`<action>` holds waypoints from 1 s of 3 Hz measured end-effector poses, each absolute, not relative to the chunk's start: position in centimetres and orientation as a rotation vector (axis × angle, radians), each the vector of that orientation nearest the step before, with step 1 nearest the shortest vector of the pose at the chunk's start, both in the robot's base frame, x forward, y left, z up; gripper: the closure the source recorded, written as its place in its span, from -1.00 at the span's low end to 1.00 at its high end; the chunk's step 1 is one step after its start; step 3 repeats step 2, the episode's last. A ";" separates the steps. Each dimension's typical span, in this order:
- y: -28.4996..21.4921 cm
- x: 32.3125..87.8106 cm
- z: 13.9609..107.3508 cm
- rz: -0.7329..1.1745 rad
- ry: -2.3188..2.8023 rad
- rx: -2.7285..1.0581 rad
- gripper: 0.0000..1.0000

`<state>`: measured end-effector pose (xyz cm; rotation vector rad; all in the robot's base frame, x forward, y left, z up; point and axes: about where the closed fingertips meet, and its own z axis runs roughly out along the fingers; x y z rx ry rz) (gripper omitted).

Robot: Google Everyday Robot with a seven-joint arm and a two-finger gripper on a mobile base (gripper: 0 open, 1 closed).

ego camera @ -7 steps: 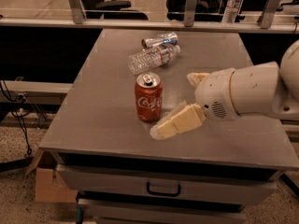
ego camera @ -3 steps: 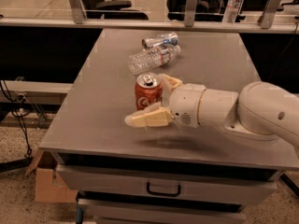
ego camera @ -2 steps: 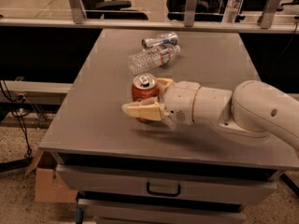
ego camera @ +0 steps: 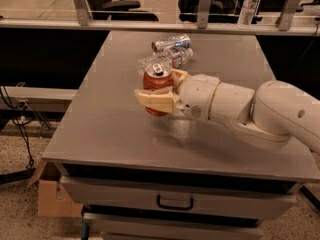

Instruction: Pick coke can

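Note:
The coke can (ego camera: 156,79), red with a silver top and pull tab, stands upright between the two cream fingers of my gripper (ego camera: 160,88) near the middle of the grey table (ego camera: 100,124). The near finger (ego camera: 154,100) crosses the can's lower front and the far finger (ego camera: 180,76) sits behind its right side. The gripper is shut on the can and seems to hold it just above the tabletop. My white arm (ego camera: 240,109) reaches in from the right.
A clear plastic water bottle (ego camera: 167,60) and a silver can (ego camera: 170,43) lie on their sides just behind the coke can. A railing with an upright bottle (ego camera: 247,4) runs behind the table. A drawer handle (ego camera: 175,202) and a cardboard box (ego camera: 47,196) are below.
The gripper moved left from beside the can to around it and closed on it. The can now sits a little higher in view than before.

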<state>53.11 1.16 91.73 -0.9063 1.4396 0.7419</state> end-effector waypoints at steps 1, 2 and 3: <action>-0.3 54.3 96.6 0.725 1.355 -0.845 1.00; -0.3 54.3 96.6 0.725 1.355 -0.845 1.00; -0.3 54.3 96.6 0.725 1.355 -0.845 1.00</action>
